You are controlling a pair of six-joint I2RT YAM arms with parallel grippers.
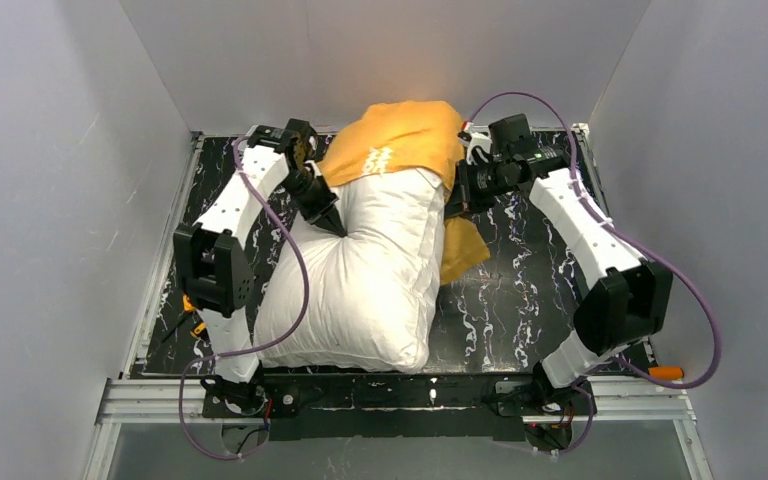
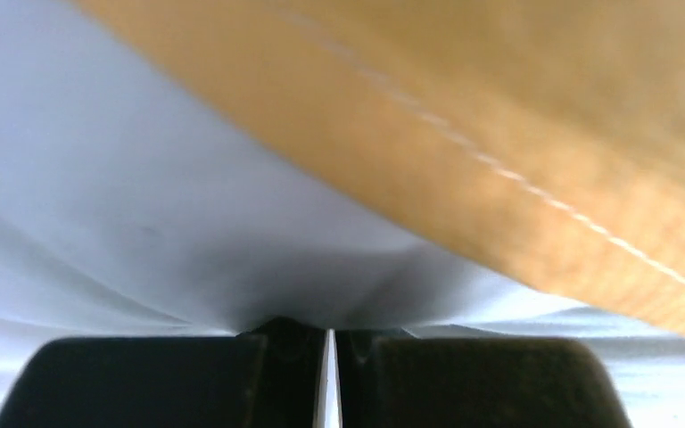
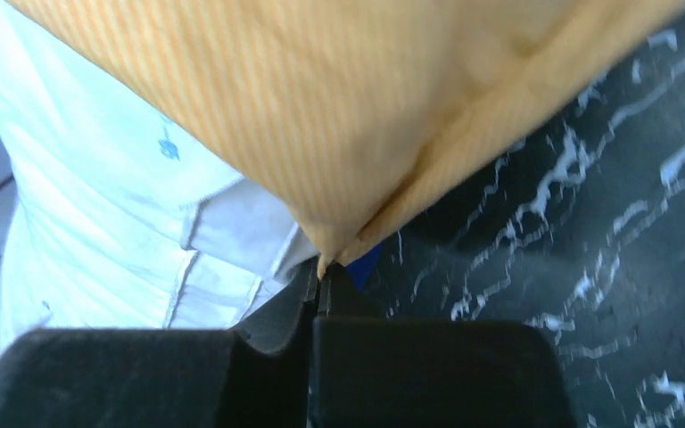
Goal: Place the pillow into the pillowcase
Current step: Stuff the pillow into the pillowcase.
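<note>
The white pillow [image 1: 365, 275] lies lengthwise on the black marbled table [image 1: 520, 300], its far end inside the pillowcase [image 1: 400, 135], which shows its orange-yellow side. A loose orange flap [image 1: 463, 250] hangs at the pillow's right. My left gripper [image 1: 332, 222] is shut, pinching white pillow fabric [image 2: 187, 223] at the pillow's left edge, next to the orange hem [image 2: 499, 134]. My right gripper [image 1: 452, 205] is shut on the pillowcase's orange edge [image 3: 339, 254] at the pillow's right side; a sliver of blue [image 3: 367, 263] shows beside it, with the pillow [image 3: 116, 223] to the left.
Grey walls enclose the table on three sides. An orange-handled tool [image 1: 666, 372] lies at the left edge and a small orange item [image 1: 192, 318] at the near right corner. The metal rail [image 1: 400, 395] runs along the near edge by the arm bases.
</note>
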